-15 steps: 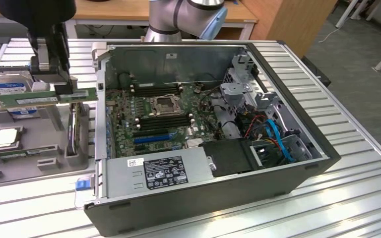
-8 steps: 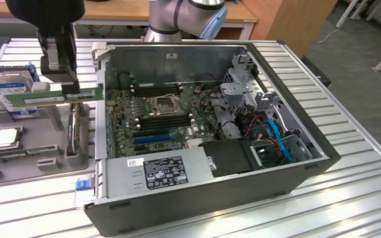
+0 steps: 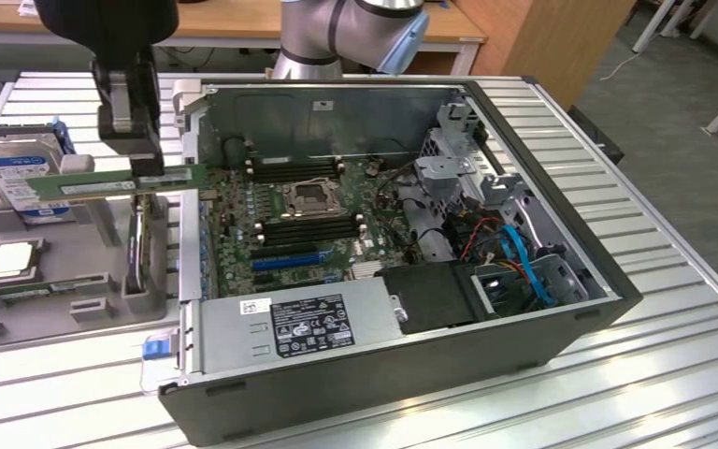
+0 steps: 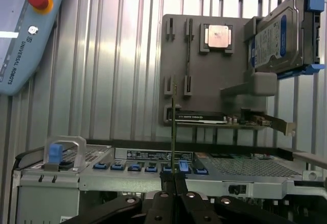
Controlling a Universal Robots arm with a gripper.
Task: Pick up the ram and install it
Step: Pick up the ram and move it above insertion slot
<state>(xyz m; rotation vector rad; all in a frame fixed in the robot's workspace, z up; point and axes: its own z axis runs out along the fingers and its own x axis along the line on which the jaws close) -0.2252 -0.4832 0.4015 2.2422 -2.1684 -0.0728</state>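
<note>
The ram (image 3: 109,183) is a long green stick held level in the air, above the grey holder tray (image 3: 35,323) and just to the exterior view's left of the open computer case (image 3: 459,346). My gripper (image 3: 135,170) is shut on it from above. In the wrist view the ram (image 4: 173,132) shows edge-on as a thin line rising from between my fingers (image 4: 162,196). The black memory slots (image 3: 309,229) lie on the motherboard (image 3: 240,210) beside the CPU socket (image 3: 306,196), to the exterior view's right of the ram and lower.
The tray holds a blue-labelled hard drive (image 3: 16,173), a silver CPU chip (image 3: 10,260) and an upright card (image 3: 145,248). The case wall (image 3: 187,122), power supply (image 3: 296,323) and cables (image 3: 522,262) crowd the motherboard. A teach pendant (image 4: 23,35) lies on the slatted table.
</note>
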